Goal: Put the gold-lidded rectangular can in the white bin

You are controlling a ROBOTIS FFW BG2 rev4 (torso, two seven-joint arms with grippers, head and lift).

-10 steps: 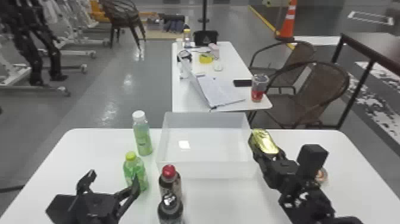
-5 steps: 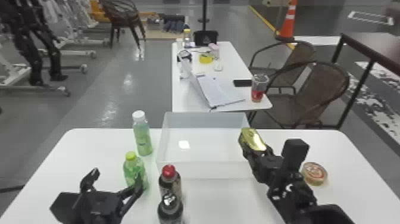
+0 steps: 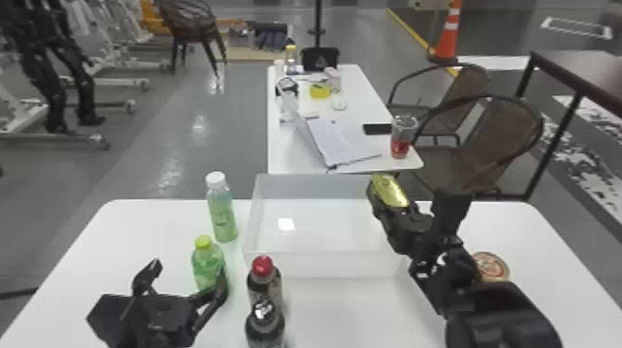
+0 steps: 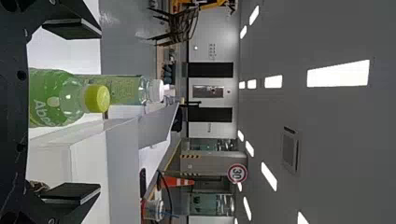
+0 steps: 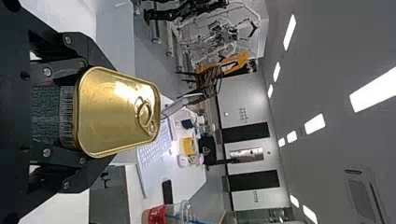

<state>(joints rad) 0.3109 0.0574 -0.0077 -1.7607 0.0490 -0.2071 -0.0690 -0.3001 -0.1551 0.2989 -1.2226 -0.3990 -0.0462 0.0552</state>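
Note:
My right gripper (image 3: 393, 210) holds the gold-lidded rectangular can (image 3: 390, 189) at the right wall of the white bin (image 3: 324, 264), above rim height. In the right wrist view the can (image 5: 116, 112) sits between the fingers of my right gripper (image 5: 77, 112), gold lid with pull ring facing outward. My left gripper (image 3: 185, 282) is parked open at the front left, by the green bottle with the yellow cap (image 3: 207, 264). In the left wrist view my left gripper (image 4: 70, 109) has its fingers wide apart, the yellow-capped bottle (image 4: 51, 99) between and beyond them.
A white-capped green bottle (image 3: 222, 213) stands left of the bin. Two dark bottles, one red-capped (image 3: 264, 282), are in front of it. A round can (image 3: 493, 266) lies on the table (image 3: 546, 231) beside the right arm. Behind stands another table with a laptop (image 3: 338, 141).
My right gripper, still holding the can, has moved left from outside the bin toward its right wall, and the round can has come more into view. The left arm has stayed nearly still.

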